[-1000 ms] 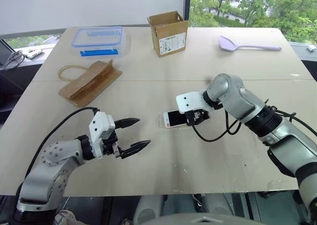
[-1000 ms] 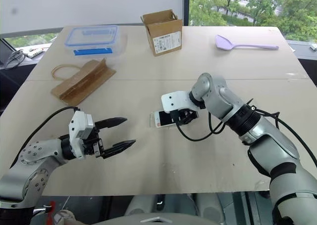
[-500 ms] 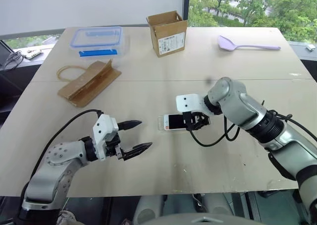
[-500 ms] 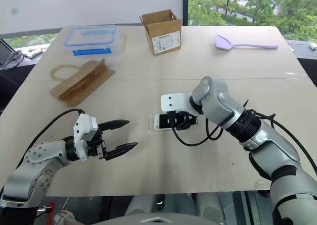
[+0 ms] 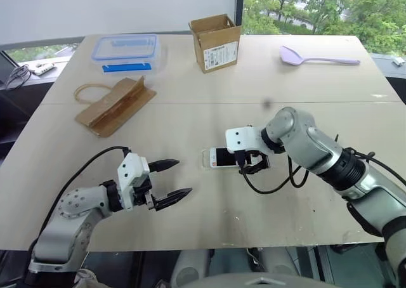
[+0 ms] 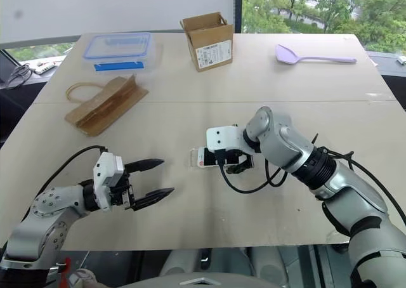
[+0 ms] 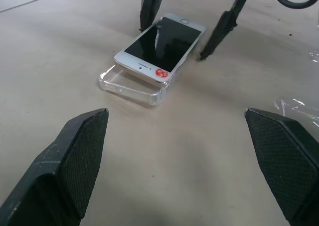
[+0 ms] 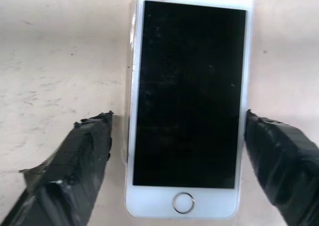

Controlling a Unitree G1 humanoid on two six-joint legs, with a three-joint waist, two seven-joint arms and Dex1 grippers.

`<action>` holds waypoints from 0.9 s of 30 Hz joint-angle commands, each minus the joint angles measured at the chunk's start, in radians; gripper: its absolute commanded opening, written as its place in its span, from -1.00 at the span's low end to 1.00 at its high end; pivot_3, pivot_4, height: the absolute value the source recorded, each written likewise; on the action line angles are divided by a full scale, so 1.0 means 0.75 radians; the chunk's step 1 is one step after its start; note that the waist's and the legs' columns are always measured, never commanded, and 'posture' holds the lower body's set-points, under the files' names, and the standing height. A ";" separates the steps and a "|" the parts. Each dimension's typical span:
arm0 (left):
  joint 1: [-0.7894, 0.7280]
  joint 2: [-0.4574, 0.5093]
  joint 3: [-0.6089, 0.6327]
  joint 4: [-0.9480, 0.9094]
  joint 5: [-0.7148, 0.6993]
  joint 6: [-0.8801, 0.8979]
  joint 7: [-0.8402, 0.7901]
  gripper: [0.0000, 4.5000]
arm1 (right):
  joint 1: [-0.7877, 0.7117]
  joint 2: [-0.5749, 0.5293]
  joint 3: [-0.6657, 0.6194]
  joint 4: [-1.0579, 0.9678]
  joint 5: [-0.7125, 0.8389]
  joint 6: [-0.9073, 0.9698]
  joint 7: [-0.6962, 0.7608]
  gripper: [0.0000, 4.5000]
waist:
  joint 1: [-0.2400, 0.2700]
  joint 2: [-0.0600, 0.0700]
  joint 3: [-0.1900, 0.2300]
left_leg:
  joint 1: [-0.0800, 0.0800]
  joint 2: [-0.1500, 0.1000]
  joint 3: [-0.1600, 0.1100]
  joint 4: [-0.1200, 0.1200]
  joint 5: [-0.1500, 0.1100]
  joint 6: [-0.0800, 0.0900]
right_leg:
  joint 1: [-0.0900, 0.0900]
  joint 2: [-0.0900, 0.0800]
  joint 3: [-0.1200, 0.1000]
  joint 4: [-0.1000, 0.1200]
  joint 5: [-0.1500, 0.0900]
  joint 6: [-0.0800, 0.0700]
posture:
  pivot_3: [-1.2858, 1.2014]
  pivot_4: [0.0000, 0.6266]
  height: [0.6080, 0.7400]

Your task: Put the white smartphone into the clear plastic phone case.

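Observation:
The white smartphone [image 5: 223,156] lies screen up near the middle of the table, resting partly in the clear plastic phone case [image 7: 127,86]. One end of the phone sits tilted on the case's rim, and the case's end sticks out past it. My right gripper [image 8: 178,116] is open and points down over the phone's home-button end. Its black fingers [image 8: 75,166] stand on either side of the phone, apart from its edges. My left gripper [image 5: 184,177] hovers open above the table, to the left of the phone and nearer the front edge, pointing toward it with nothing between its fingers.
At the back of the table stand a blue-lidded clear container [image 5: 124,49] and an open cardboard box [image 5: 216,42]. A lilac spoon [image 5: 317,58] lies at the back right, a brown paper bag [image 5: 114,104] at the left. A black cable [image 5: 273,185] loops under my right wrist.
My right gripper has opened, its fingers spreading off the phone's sides. The phone stays on the case. The left gripper has stayed open and kept its place.

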 commanded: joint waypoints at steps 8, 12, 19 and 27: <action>-0.045 -0.020 -0.029 -0.002 0.010 -0.021 0.038 1.00 | 0.033 0.189 -0.348 -0.126 0.269 0.240 -0.200 -0.62 | -0.004 0.000 0.000 | -0.001 0.001 0.000 0.000 0.000 0.000 | 0.000 -0.001 0.001 0.001 0.002 0.003 | 0.03 -0.52 1.00; -0.065 -0.023 -0.038 0.000 0.011 -0.013 0.051 1.00 | 0.119 0.351 -0.353 0.030 0.265 0.135 -0.394 -0.97 | -0.004 0.000 0.000 | 0.000 0.001 0.000 0.000 0.000 0.000 | -0.002 0.000 0.001 0.006 0.003 0.004 | 0.03 -0.52 1.00; -0.061 -0.019 -0.028 -0.032 -0.004 0.017 0.078 1.00 | 0.236 0.361 -0.219 0.196 0.205 0.060 -0.500 -0.97 | -0.002 -0.001 -0.002 | 0.001 -0.004 0.001 0.001 0.000 0.000 | -0.003 -0.001 0.002 0.010 0.003 0.004 | 0.03 -0.52 1.00; -0.061 -0.017 -0.024 -0.072 -0.019 0.052 0.110 1.00 | 0.284 0.317 -0.111 0.287 0.184 0.102 -0.512 -0.97 | 0.001 0.000 -0.009 | 0.013 -0.003 0.001 0.002 0.000 0.000 | 0.006 -0.001 0.002 0.013 -0.001 -0.001 | 0.03 -0.52 1.00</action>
